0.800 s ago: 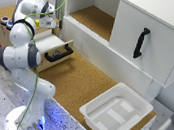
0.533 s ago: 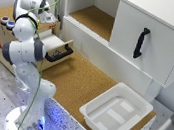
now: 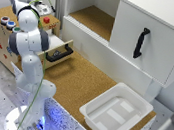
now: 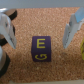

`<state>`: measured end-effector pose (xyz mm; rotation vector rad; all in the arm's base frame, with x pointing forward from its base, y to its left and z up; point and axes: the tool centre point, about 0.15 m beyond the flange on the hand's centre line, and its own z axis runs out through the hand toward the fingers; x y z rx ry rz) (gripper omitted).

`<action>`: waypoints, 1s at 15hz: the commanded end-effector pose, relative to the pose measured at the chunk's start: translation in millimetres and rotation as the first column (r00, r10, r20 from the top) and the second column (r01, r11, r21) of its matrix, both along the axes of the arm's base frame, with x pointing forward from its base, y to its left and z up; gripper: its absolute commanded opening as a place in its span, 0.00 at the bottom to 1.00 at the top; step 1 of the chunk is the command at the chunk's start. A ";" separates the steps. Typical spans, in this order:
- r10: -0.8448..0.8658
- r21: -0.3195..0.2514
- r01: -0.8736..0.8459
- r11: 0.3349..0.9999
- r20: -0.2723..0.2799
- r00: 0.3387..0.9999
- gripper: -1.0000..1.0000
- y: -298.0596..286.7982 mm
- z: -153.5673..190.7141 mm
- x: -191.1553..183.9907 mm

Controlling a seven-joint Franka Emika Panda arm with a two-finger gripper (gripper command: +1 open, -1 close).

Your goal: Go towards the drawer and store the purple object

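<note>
Gripper (image 4: pixel 41 30) fingers straddle purple block (image 4: pixel 41 49)

The white arm (image 3: pixel 29 39) bends over the tan wooden box (image 3: pixel 2 36). Its drawer (image 3: pixel 60 52) stands open. A white tub (image 3: pixel 117 113) sits well apart.

Cork-topped bench (image 3: pixel 80 84) runs from center to lower right of exterior view. On it: tan wooden box (image 3: pixel 4 41) at left edge w/ light-wood drawer (image 3: pixel 58 52) pulled open, white plastic tub (image 3: pixel 116 113) lower right. Wrist view: purple cube (image 4: pixel 41 49), yellow "E", sits on cork.
</note>
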<state>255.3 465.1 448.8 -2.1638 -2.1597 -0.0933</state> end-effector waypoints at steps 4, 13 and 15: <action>-0.010 -0.149 0.010 0.989 0.006 1.000 0.00 21.1 -11.5 14.6; -0.045 -0.108 0.044 0.993 -0.001 0.999 0.00 9.3 -5.0 10.2; -0.095 -0.074 0.096 0.993 0.012 0.995 0.00 0.8 12.7 13.9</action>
